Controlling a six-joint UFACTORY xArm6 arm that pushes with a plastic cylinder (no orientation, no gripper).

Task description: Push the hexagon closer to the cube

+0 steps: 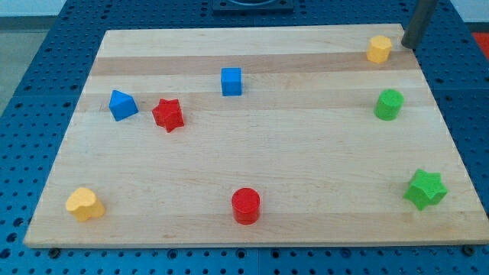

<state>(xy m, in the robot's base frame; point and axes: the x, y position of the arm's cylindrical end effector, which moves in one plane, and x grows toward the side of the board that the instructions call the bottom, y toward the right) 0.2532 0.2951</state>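
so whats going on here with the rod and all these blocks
A robot arm's dark rod is working a wooden board scattered with small blocks. My tip sits at the view's top right corner, just right of the yellow hexagon, seemingly not touching it. The blue cube lies well off to the view's left, so the hexagon has yet to be pushed toward it. The other blocks lie away from the tip.

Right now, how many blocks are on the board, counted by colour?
Blue: 2, the blue cube and the blue block
Red: 2, the red star and the red cylinder
Yellow: 2, the yellow hexagon and the yellow heart
Green: 2, the green cylinder and the green star
Total: 8
My tip sits just right of the yellow hexagon.
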